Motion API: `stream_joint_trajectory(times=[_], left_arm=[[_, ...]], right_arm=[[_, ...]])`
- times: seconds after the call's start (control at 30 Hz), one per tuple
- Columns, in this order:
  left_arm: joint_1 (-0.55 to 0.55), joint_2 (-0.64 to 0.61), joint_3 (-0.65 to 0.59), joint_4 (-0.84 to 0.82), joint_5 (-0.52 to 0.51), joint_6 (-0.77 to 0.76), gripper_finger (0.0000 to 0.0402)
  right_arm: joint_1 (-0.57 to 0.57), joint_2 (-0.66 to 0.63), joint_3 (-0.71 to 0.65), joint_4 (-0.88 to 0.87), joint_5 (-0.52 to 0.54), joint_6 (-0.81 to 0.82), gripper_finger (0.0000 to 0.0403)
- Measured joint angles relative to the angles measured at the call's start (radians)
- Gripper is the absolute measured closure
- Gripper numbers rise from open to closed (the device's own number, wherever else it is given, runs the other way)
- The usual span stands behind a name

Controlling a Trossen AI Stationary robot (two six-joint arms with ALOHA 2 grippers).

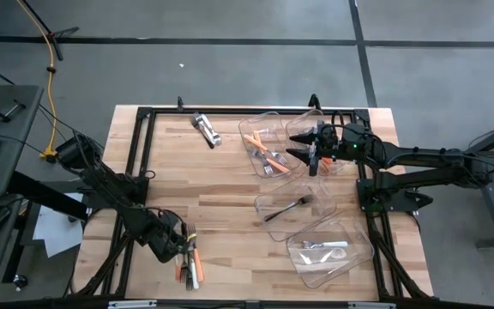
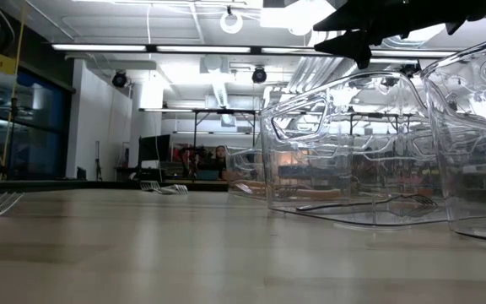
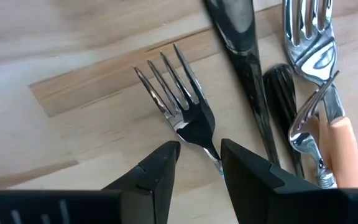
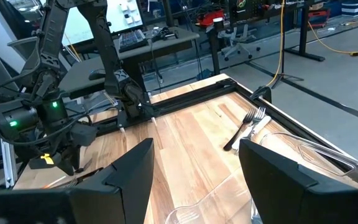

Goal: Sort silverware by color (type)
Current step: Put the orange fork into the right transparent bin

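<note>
**Left tool lined up on a fork's neck in the near-corner pile**

The left tool hangs low over the unsorted pile of silverware at the near left corner of the bench. Its fingers stand partly apart, astride the thin neck of a fork that lies flat on the wood, and they hold nothing. Just beside that fork lie a dark handle, another fork and an orange handle, some overlapping.

The right tool hovers with its fingers spread wide and empty above the far clear bins, where orange-handled pieces already lie. A dark fork rests in the middle bin, white-handled pieces in the nearest, and a small cluster waits at the far edge.

The fork is probably stiff, light and slick; polished metal lying flush on wood gives little to pinch. The neck or handle looks the better hold, though neighbours sit close enough to be dragged along.

A yellow tag in the low view reads "PCB-7".
</note>
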Motion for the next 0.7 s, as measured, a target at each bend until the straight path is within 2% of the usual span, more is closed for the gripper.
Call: stream_joint_trajectory(times=[0.37,0.5,0.7], left_arm=[[0.001,0.002,0.009,0.022,0.021,-0.082,0.0278],[0.001,0.002,0.009,0.02,0.023,-0.063,0.0278],[0.001,0.002,0.009,0.024,0.023,-0.132,0.0278]], right_arm=[[0.0,0.0,0.0,-0.001,0.0,-0.007,0.0183],[0.0,0.0,0.0,-0.001,0.0,-0.007,0.0183],[0.0,0.0,0.0,-0.001,0.0,-0.007,0.0183]])
